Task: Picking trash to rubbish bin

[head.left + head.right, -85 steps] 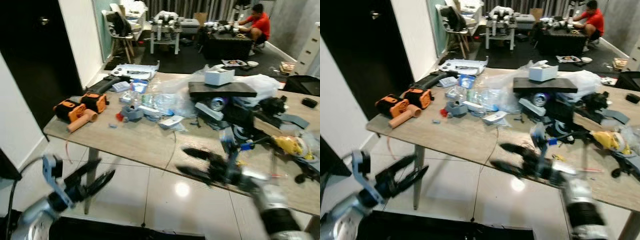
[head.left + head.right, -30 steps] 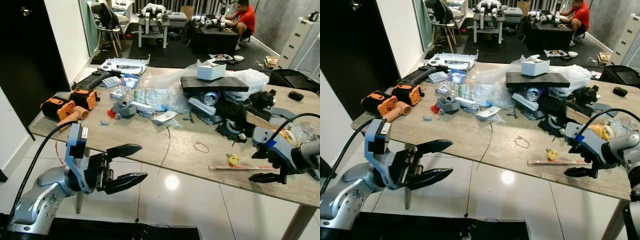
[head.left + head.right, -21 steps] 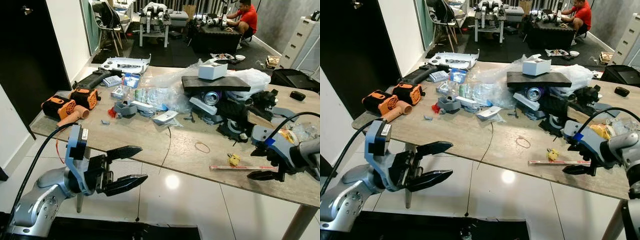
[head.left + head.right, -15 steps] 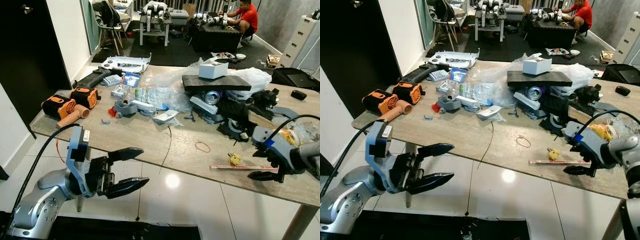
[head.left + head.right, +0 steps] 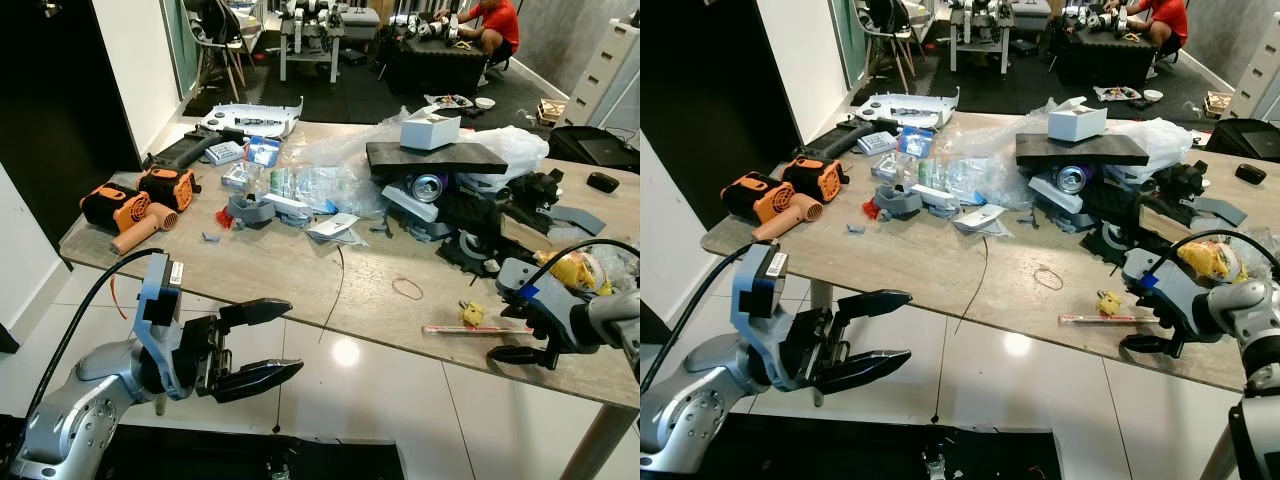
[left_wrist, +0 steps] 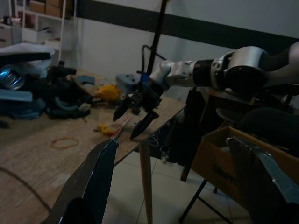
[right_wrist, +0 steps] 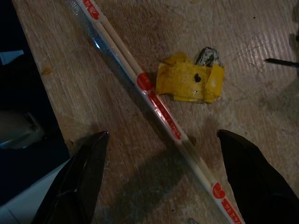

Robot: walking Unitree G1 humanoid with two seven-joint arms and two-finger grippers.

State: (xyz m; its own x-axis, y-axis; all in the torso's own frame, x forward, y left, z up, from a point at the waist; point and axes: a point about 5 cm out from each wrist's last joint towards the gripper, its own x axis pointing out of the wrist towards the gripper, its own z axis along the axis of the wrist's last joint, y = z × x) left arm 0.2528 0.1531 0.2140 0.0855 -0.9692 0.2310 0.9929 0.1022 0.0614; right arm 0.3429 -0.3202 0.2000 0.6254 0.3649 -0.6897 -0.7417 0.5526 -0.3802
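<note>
A thin wrapped pair of chopsticks (image 5: 470, 327) with red marks lies near the table's front edge, right of centre. A crumpled yellow scrap (image 5: 470, 313) sits just behind it. My right gripper (image 5: 520, 338) hovers open at the stick's right end, at the table's edge. The right wrist view looks straight down on the chopsticks (image 7: 149, 100) and the yellow scrap (image 7: 189, 81), with the right gripper (image 7: 161, 135) spread wide over them. My left gripper (image 5: 270, 340) is open in front of the table, below its edge, holding nothing.
The wooden table (image 5: 280, 280) is crowded: orange tools (image 5: 120, 205), clear plastic bags (image 5: 320, 185), a can (image 5: 428, 185), a white box (image 5: 430, 128), a rubber band (image 5: 407, 289), a black cord (image 5: 335, 290). A cardboard box (image 6: 219, 163) stands on a black-legged stand. A person in red (image 5: 495, 20) sits far back.
The right gripper swung from the table's middle to the right end and settled over the chopsticks. The left gripper came up and opened wide. The camera has tilted slightly.
</note>
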